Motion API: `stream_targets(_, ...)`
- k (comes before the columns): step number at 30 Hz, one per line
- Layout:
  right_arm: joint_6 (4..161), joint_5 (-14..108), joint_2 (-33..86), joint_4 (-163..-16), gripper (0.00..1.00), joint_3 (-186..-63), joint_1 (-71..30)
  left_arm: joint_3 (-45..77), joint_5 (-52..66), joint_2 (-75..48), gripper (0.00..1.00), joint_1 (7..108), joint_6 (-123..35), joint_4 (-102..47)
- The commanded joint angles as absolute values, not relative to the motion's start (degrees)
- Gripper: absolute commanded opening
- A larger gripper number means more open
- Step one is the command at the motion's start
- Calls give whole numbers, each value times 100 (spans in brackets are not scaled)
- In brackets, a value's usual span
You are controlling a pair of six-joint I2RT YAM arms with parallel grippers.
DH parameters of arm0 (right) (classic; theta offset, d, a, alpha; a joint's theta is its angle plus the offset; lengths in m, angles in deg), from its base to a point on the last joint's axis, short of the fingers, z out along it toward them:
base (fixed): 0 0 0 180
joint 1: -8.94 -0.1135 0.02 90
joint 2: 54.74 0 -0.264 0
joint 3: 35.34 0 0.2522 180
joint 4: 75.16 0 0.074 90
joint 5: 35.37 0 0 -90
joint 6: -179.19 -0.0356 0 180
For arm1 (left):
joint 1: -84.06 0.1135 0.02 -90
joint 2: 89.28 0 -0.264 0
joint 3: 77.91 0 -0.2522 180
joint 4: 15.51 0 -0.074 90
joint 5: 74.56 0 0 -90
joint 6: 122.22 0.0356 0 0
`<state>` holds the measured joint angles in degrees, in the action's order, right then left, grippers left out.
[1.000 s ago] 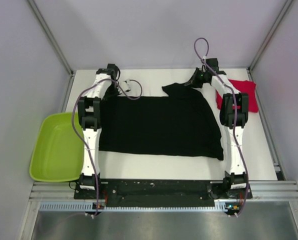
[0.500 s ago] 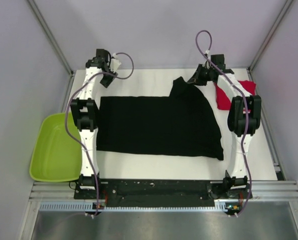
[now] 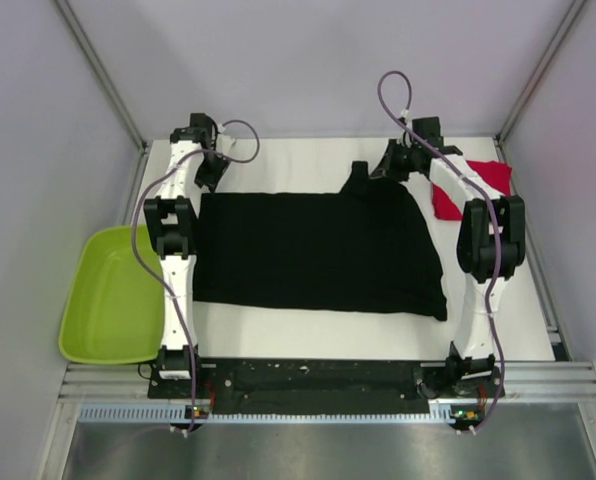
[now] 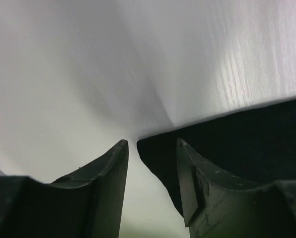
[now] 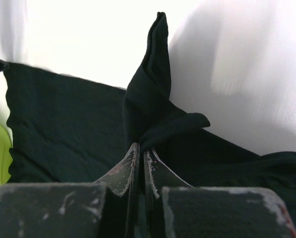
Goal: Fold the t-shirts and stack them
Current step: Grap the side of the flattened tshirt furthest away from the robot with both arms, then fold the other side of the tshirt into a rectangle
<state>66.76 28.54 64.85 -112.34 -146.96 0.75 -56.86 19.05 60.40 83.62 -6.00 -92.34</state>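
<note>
- The black t-shirt [image 3: 318, 250] lies spread across the middle of the white worktop [image 3: 298, 160], between the two arms. It looks folded once already into a broad band, though I can't be sure of that from here.
- The right fingers [image 5: 133, 163] are clenched on a pinch of the black cloth at the shirt's far right corner. The fabric rises from them in a twisted peak, which I take to be a sleeve or corner lifted clear so it can be carried over for a fold.
- The left fingers [image 4: 113, 168] stand apart and grasp nothing. They hang just above the shirt's far left corner, which shows in the gap between them. That looks to me like lining up to take that corner so both ends travel together.
- The red t-shirt [image 3: 458, 190] sits as a small folded square at the far right of the worktop, partly hidden behind the right arm. It seems parked there as the base of the stack.
- The lime-green tray [image 3: 108, 295] rests off the worktop's left side, close beside the black shirt and well apart from the red one.
</note>
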Motion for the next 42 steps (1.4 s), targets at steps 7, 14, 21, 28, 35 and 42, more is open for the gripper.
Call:
stream_targets(7,6845,3151,5591,-11081,0,-14455,32,-5520,525,6031,51,8714,-761,-10204)
stream_targets(14,6889,3230,5407,-11099,0,-14288,41,-5256,322,5978,14,8811,-989,-9625)
stream_targets(21,7012,3143,5091,-11195,0,-14113,41,-3914,129,4820,0,8881,-893,-8510)
stream_targets(28,7328,3151,3906,-11748,0,-12902,32,-1796,85,2711,0,8934,-375,-7577)
stream_targets(35,7188,3388,2631,-12187,0,-11126,24,-468,216,1646,0,8960,90,-8007)
stream_targets(42,6960,3819,2005,-12364,0,-9868,32,737,901,1354,0,8960,645,-7972)
